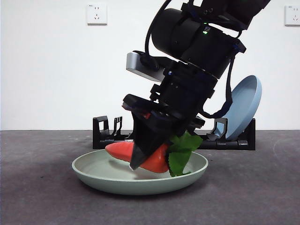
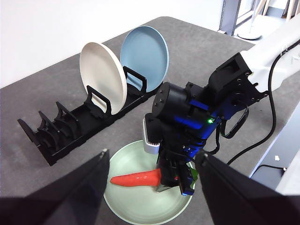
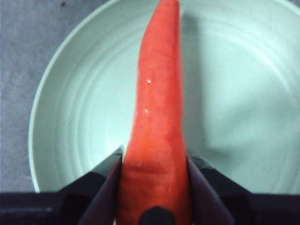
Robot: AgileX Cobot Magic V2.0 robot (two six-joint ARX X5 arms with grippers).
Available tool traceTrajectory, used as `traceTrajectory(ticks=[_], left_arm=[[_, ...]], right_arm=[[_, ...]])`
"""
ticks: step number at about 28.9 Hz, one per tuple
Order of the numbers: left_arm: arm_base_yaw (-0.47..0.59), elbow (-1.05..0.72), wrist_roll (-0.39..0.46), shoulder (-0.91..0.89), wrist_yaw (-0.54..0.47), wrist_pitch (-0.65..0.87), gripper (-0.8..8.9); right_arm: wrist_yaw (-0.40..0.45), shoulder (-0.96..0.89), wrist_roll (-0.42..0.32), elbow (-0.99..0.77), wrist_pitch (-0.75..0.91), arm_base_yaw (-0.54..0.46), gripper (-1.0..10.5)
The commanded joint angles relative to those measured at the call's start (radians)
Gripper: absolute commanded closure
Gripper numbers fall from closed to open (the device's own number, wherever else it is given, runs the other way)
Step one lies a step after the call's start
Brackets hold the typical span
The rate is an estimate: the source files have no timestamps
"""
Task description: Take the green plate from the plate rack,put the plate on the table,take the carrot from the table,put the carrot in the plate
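Note:
The green plate (image 1: 93, 176) lies flat on the table (image 1: 37, 197); it also shows in the left wrist view (image 2: 136, 206) and the right wrist view (image 3: 70, 117). My right gripper (image 1: 150, 157) is shut on the thick end of the carrot (image 1: 121, 151), low inside the plate's rim. I cannot tell if the carrot touches the plate. Its green leaves (image 1: 183, 150) hang over the plate's right side. In the right wrist view the carrot (image 3: 157, 117) runs between my right gripper's (image 3: 154, 157) jaws. My left gripper (image 2: 152, 154) is open and empty, high above the plate.
The black plate rack (image 1: 105, 136) stands behind the green plate. A blue plate (image 1: 243, 105) leans in its right end. In the left wrist view a cream plate (image 2: 101, 75) stands beside the blue plate (image 2: 145, 51) in the rack (image 2: 61, 136).

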Motion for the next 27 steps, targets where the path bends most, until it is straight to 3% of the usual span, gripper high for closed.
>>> traceTrajectory(ticks=[1, 4, 6, 16, 21, 27], left_arm=[[0.002, -0.001, -0.013, -0.002, -0.001, 0.003, 4.99], [0.002, -0.001, -0.013, -0.002, -0.001, 0.003, 4.99], [0.002, -0.001, -0.013, -0.002, -0.001, 0.002, 4.99], [0.002, -0.001, -0.013, -0.002, -0.001, -0.006, 4.99], [0.002, -0.001, -0.013, -0.002, -0.002, -0.010, 4.99], [0.002, -0.001, -0.013, -0.002, -0.001, -0.026, 4.99]], right_arm=[[0.000, 0.013, 0.010, -0.003, -0.009, 0.002, 8.0], [0.001, 0.013, 0.023, -0.003, -0.011, 0.002, 6.0], [0.002, 0.013, 0.025, -0.003, -0.010, 0.002, 5.7], [0.011, -0.040, 0.032, 0.003, -0.012, 0.002, 5.6], [0.053, -0.195, 0.035, 0.017, -0.066, 0.002, 5.6], [0.042, -0.458, 0.110, 0.017, -0.259, 0.003, 5.7]])
